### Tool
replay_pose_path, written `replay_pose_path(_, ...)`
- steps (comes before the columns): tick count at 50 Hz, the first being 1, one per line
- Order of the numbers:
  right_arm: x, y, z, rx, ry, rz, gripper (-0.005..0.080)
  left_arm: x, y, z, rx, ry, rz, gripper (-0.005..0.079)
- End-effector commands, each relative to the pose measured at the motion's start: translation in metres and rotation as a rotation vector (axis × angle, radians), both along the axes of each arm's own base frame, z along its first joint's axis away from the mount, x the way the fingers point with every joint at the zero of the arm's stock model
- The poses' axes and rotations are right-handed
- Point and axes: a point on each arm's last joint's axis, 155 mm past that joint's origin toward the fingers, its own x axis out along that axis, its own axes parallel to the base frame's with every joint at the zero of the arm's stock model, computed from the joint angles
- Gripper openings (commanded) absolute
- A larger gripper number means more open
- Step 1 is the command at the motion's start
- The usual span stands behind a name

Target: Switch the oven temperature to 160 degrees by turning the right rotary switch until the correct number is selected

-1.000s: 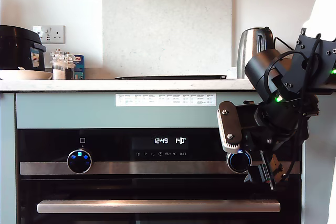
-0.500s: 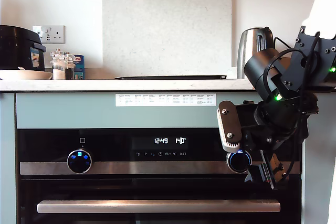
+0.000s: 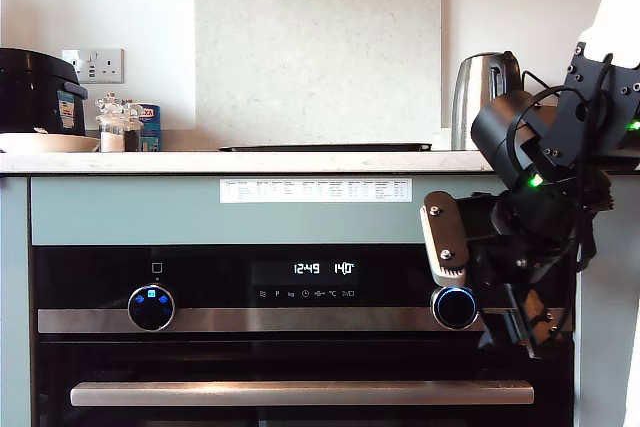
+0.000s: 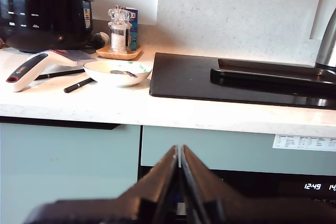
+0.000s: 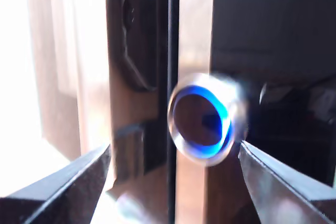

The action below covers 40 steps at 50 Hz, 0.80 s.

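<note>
Wide oven (image 3: 220, 277) with a black glass front, under a pale worktop (image 3: 200, 162). Long steel bar handle (image 3: 300, 393) low across the door. Flat black hob (image 4: 184, 77) on the worktop. Big black cooker (image 3: 35, 87) at the exterior view's left, shiny kettle (image 3: 485, 87) at the exterior view's right. White bowl (image 4: 118, 72) and a clear salt mill (image 4: 119, 30) near the cooker.

Black arm reaching in from the exterior view's right, down to the front of the oven. At its end, my second gripper (image 3: 485, 292), jaws spread wide apart, one on each side of the right rotary switch (image 3: 455, 307). Gap showing on both sides of the switch in the second wrist view, though blurry; nothing squeezed.

My first gripper (image 4: 179, 156) up by the worktop edge, looking over the hob, jaws pressed tight together with nothing between them. Not seen in the exterior view.

The right rotary switch on the oven's control strip, toward the exterior view's right: small, round, dark, with a thin blue glowing ring. Other knob (image 3: 151, 307) far along the strip toward the exterior view's left, with blue icons. Between the two knobs, the clock (image 3: 306, 268) reading 12:49, and just beside it the number (image 3: 344, 268), reading 140 with a degree sign.
</note>
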Motion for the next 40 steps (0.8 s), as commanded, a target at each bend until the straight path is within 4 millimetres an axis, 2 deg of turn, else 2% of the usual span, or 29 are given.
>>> replay_pose_path(1, -0.023, -0.007, -0.032, -0.028, 0.098, 0.003, 0.0705, 0.0, 0.0, 0.003, -0.003, -0.01, 0.001, -0.0022)
replay_pose_path(18, -0.016, -0.007, -0.026, -0.011, 0.065, -0.017, 0.0705, 0.0, 0.0, 0.003, -0.003, -0.009, 0.001, -0.0022)
replay_pose_path(31, -0.011, -0.016, -0.022, -0.039, 0.037, -0.058, 0.0705, 0.0, 0.0, 0.003, -0.003, -0.01, 0.002, -0.0022)
replay_pose_path(40, 0.007, -0.027, -0.003, -0.057, -0.075, -0.135, 0.0705, 0.0, 0.0, 0.003, -0.003, -0.01, 0.002, -0.0022)
